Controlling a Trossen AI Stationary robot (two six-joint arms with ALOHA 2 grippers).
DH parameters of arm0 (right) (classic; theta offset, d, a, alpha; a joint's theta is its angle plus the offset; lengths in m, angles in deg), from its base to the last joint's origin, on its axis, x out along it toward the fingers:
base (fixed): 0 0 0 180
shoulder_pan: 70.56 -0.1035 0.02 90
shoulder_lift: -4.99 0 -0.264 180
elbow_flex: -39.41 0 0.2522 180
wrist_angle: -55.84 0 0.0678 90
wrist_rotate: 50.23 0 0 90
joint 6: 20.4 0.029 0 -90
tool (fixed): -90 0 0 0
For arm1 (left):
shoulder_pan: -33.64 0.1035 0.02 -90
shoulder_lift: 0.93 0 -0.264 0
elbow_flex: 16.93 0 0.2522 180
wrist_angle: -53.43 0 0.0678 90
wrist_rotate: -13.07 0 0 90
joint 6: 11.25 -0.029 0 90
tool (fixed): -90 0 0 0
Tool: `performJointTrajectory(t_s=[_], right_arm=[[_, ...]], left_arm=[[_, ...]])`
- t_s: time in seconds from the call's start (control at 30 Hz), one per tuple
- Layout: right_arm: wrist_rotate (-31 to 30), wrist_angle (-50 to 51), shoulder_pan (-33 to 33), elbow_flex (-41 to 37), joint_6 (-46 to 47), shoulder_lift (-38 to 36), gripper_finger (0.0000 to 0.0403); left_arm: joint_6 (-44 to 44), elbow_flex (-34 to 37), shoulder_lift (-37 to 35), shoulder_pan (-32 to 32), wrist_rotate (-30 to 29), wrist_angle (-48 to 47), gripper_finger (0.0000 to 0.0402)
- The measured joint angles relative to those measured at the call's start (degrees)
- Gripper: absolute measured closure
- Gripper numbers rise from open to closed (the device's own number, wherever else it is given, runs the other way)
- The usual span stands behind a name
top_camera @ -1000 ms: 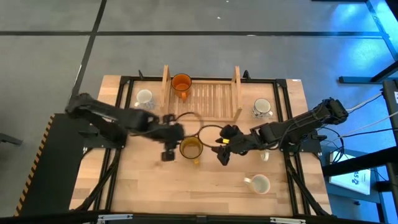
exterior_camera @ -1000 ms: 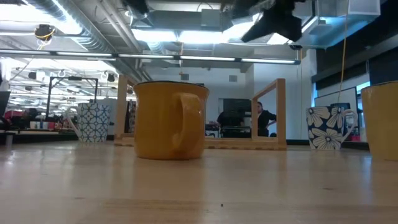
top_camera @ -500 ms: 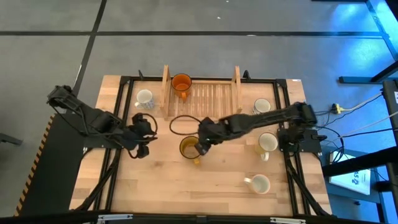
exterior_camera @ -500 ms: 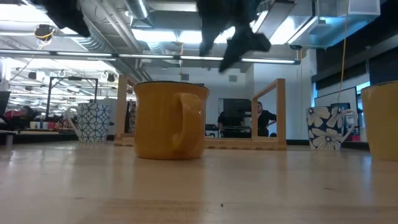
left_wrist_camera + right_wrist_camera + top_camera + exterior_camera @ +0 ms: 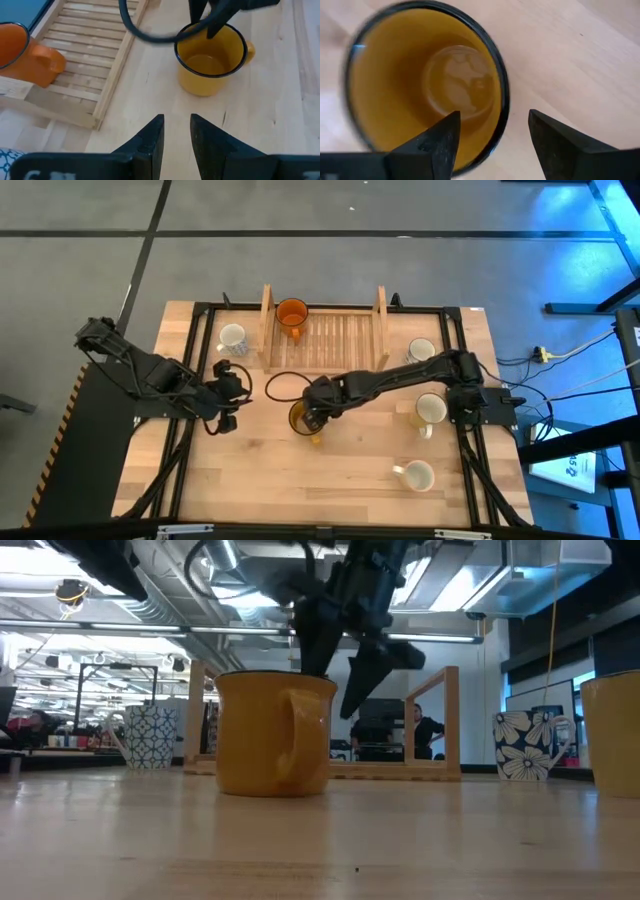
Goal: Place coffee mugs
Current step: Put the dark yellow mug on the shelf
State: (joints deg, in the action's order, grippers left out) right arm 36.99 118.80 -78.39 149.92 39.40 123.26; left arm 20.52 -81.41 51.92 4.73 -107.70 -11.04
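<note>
High: right gripper (image 5: 312,416) over yellow mug (image 5: 306,420) mid-table; left gripper (image 5: 225,395) parked well apart w/ bare wood between.
Low: fingers spread, one each side of mug (image 5: 272,733) rim.
L wrist: left fingers (image 5: 150,142) nearly together.
R wrist: rim (image 5: 502,107) between spread fingers (image 5: 437,142), one inside.

Bright, even overhead lighting throughout; ceiling strip lights (image 5: 300,595) glare above the right gripper (image 5: 335,680), a dark silhouette. In the right wrist view, the amber mug's (image 5: 425,85) rim smears with motion blur. Shadows stay faint.
</note>
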Motion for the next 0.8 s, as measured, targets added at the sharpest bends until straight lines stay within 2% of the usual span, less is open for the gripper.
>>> performJointTrajectory(t_s=[0.1,0.2,0.33,0.5,0.53,0.67,0.8], right_arm=[[-0.6,-0.7,0.1,0.0,0.4,1.3,0.0182],[0.4,-1.2,0.1,0.0,0.7,2.1,0.0204],[-0.6,-1.4,0.0,-0.3,2.7,2.0,0.0272],[-2.1,-1.6,0.0,-0.4,3.7,2.0,0.038],[-1.8,-2.0,0.0,-0.4,3.0,2.0,0.0389],[-4.1,2.1,0.3,1.2,3.3,2.0,0.0384],[-7.8,7.8,2.2,5.7,0.8,1.9,0.0395]], left_arm=[[0.0,0.0,0.0,0.0,0.1,0.3,0.0314],[-0.9,0.0,0.0,0.0,0.1,0.3,0.0314],[-1.1,0.0,0.0,0.0,-0.2,0.4,0.0314],[-2.3,0.0,0.0,0.0,-0.2,0.4,0.0314],[-2.4,0.0,0.0,0.0,-0.2,0.4,0.0314],[-2.4,0.0,0.0,0.0,-0.7,0.4,0.0314],[-2.3,0.0,0.0,0.0,-0.7,0.5,0.0314]])
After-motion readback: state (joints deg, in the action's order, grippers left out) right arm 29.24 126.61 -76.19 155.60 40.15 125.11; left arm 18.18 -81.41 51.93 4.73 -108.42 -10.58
